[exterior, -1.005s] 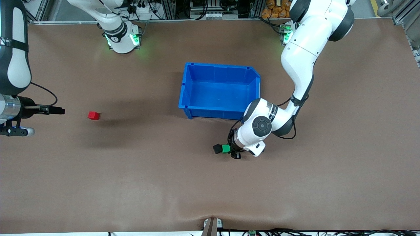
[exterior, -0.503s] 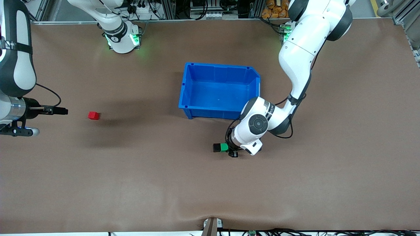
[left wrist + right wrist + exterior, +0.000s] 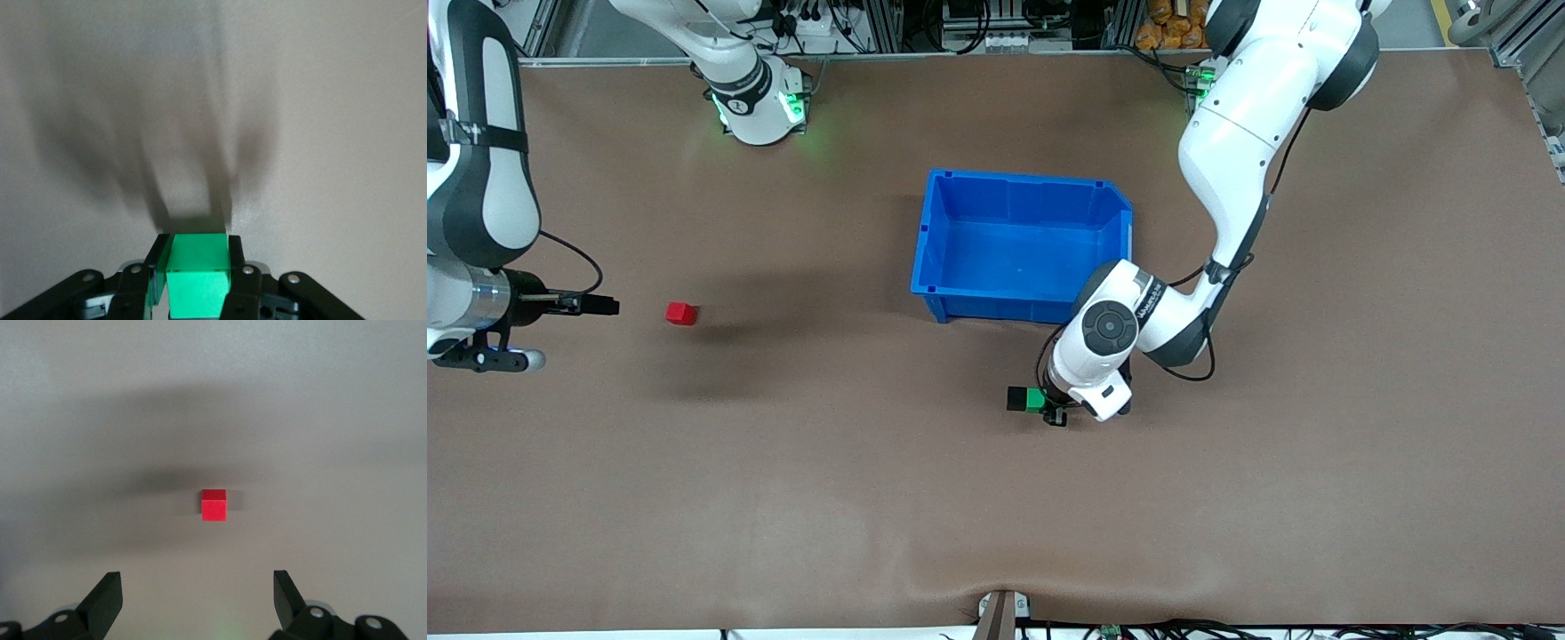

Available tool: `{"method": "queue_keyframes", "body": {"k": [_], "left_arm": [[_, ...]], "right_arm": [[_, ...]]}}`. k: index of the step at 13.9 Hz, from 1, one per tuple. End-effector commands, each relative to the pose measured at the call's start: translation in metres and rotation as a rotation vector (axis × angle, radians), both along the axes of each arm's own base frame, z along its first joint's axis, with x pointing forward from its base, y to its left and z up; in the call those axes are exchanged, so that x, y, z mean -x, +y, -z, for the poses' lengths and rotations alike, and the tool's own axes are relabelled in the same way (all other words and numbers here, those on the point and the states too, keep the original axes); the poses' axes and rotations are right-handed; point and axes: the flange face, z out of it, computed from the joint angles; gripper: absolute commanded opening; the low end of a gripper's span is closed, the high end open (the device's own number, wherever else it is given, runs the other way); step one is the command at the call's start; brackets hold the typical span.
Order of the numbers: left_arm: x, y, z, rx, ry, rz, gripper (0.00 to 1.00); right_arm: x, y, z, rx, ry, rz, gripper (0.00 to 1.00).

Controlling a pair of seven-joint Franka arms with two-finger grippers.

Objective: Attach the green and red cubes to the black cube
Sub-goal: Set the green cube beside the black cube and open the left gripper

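Green cube (image 3: 195, 275): small, rigid, probably light; clamped by flat sides in left gripper (image 3: 1047, 404), touching black cube (image 3: 1016, 397) near blue bin (image 3: 934, 258). Red cube (image 3: 214, 505): loose toward right arm's end; right gripper (image 3: 197, 600) wide open, facing it.

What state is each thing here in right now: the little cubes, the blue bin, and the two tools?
green cube: gripped, touching black cube
black cube: on table, against green cube
red cube: loose on table, alone
blue bin: upright, nothing inside
left tool: shut on green cube
right tool: open, facing red cube
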Motion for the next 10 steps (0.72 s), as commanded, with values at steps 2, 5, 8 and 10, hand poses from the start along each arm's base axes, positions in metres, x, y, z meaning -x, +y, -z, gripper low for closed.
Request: {"method": "queue_keyframes", "body": {"k": [2, 5, 8, 10], "left_arm": [[-0.003, 0.006, -0.006, -0.040, 0.006, 0.029, 0.06], [-0.003, 0.007, -0.007, -0.051, 0.012, 0.044, 0.36], [-0.006, 0.014, -0.012, -0.055, 0.017, 0.043, 1.00], [-0.008, 0.018, -0.032, -0.070, 0.023, 0.095, 1.00]], "right_arm": [[0.007, 0.002, 0.012, -0.009, -0.007, 0.007, 1.00], [0.009, 0.001, 0.023, -0.005, -0.028, 0.008, 1.00], [0.008, 0.002, 0.028, -0.001, -0.043, 0.006, 1.00], [0.008, 0.003, 0.031, 0.004, -0.052, 0.001, 1.00]]}}
